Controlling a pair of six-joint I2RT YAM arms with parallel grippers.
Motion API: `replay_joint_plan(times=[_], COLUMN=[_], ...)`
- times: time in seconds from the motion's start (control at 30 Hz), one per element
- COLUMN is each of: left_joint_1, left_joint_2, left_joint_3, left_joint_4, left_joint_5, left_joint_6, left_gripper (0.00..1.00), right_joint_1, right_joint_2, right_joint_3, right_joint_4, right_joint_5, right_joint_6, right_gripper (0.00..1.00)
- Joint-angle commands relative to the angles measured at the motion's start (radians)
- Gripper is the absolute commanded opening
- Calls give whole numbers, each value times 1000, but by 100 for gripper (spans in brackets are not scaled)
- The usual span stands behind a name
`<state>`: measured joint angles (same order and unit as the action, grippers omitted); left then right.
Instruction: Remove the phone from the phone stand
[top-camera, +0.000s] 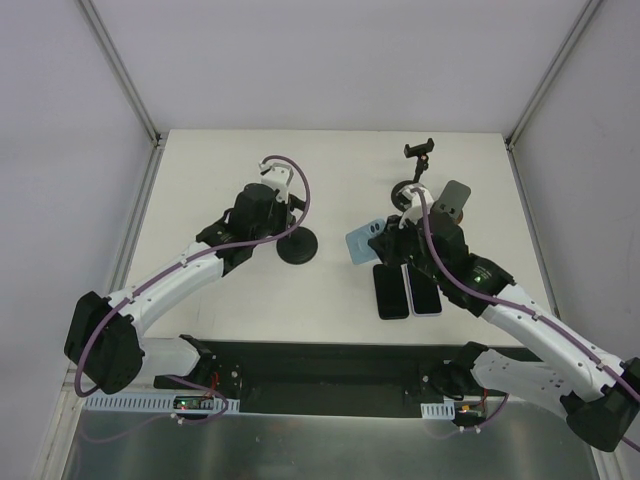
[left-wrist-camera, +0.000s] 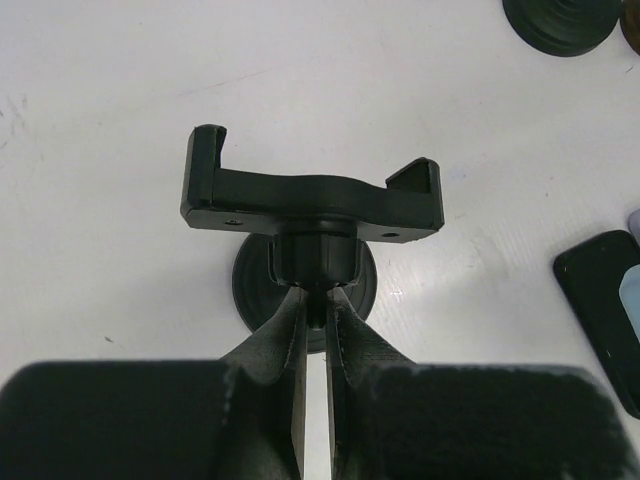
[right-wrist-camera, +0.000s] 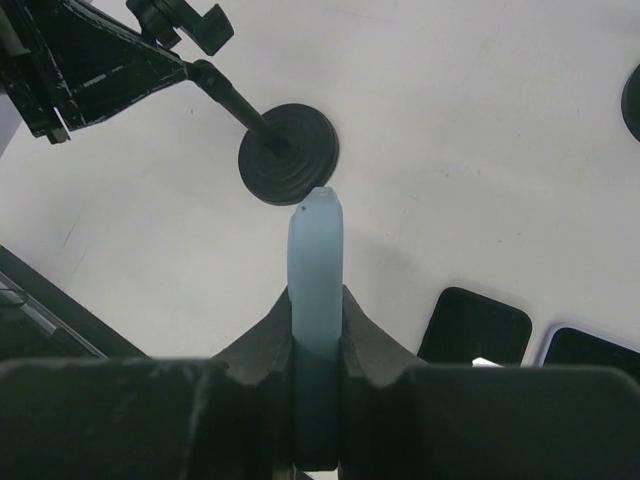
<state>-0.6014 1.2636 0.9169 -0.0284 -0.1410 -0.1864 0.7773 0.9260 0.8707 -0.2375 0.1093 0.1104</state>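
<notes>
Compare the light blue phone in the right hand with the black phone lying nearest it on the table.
Colour: the light blue rectangular phone is pale, the black rectangular phone dark. Pose: the light blue phone is held tilted off the white table; the black phone lies flat on it. State: the right hand clamps the light blue phone; no hand holds the black phone. Both sit in no stand.

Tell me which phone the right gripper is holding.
The light blue phone, pinched edge-on in the right gripper; the two dark phones lie flat on the table beside it.
</notes>
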Motion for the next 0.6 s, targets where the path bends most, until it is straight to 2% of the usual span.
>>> replay_joint_plan(times=[0.0, 0.17, 0.33, 0.57], left_joint_1=[-1, -1, -1, 6], left_joint_2=[5, 5, 17, 138], left_joint_3=[-10, -9, 0, 160], left_joint_4=[-120, -111, -74, -31], left_joint_5=[-61, -62, 10, 67], left_joint_6=[24, 47, 61, 74], left_gripper=[0, 0, 0, 0], right_joint_1=[-1, -4, -4, -4], right_joint_2=[-10, -22, -93, -292], right_joint_3=[47, 22, -13, -128], right_joint_4=[38, 38, 37, 64], right_joint_5=[-10, -8, 59, 206], right_joint_6=[-35, -52, -103, -172], right_gripper=[1, 1, 1, 1])
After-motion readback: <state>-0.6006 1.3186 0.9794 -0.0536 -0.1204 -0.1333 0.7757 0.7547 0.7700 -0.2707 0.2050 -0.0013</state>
